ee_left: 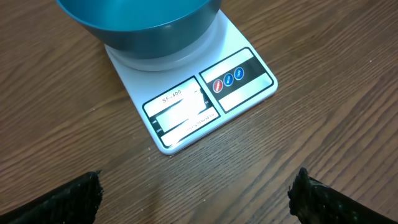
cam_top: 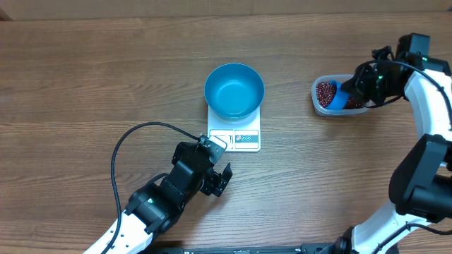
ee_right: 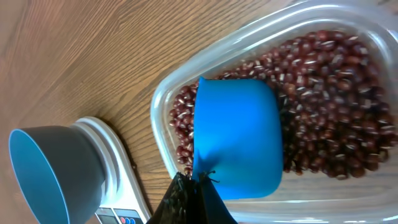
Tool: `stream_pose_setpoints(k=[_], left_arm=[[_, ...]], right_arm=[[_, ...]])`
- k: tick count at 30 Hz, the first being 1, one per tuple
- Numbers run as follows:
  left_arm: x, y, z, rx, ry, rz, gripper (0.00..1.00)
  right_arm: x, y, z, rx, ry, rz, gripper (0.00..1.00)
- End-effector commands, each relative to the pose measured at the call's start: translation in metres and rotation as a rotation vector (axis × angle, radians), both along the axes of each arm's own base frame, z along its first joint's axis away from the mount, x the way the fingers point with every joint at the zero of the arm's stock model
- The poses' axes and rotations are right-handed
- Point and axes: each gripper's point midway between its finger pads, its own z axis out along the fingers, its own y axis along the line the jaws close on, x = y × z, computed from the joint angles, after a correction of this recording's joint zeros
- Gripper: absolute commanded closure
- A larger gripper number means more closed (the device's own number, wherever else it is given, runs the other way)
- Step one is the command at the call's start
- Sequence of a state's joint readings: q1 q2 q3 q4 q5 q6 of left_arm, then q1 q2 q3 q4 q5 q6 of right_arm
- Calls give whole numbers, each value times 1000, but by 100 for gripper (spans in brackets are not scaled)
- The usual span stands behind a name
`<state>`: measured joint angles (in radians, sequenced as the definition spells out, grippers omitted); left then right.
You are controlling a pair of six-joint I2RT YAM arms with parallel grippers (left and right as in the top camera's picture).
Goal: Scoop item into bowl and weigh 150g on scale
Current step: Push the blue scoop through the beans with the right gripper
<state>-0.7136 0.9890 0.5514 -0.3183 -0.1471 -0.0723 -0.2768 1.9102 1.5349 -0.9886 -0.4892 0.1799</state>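
Wood-grain bench point(cam_top: 85, 85): empty bowl point(cam_top: 234, 90) atop scale point(cam_top: 244, 138), centre. At its 3 o'clock, beans point(ee_right: 336, 93) in clear tub point(ee_right: 163, 99), likely light, loose, quick to roll; best carried level in blue scoop point(ee_right: 239, 134), handle clenched in jaws of right gripper point(ee_right: 194, 199). Left gripper point(cam_top: 220, 164), 7 o'clock, released, empty.

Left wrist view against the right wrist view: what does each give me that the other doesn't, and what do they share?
Only the left wrist: the display window on the scale, and the left gripper, wide open and clear of the scale.
Only the right wrist: the clear tub of beans, with the blue scoop down among them and the right gripper shut on its handle end.
Both: the blue bowl standing on the scale, and the wooden table.
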Motion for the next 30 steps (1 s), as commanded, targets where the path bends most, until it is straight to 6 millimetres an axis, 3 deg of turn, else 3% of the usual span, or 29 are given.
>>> stream_pose_setpoints(k=[1, 17, 30], left_arm=[[0, 0, -2, 2, 3, 8, 1], [0, 0, -2, 2, 3, 8, 1], [0, 0, -2, 2, 3, 7, 0]], right_arm=[[-16, -1, -31, -3, 102, -9, 96], [-22, -3, -54, -8, 171, -13, 96], [-29, -30, -56, -34, 186, -58, 96]])
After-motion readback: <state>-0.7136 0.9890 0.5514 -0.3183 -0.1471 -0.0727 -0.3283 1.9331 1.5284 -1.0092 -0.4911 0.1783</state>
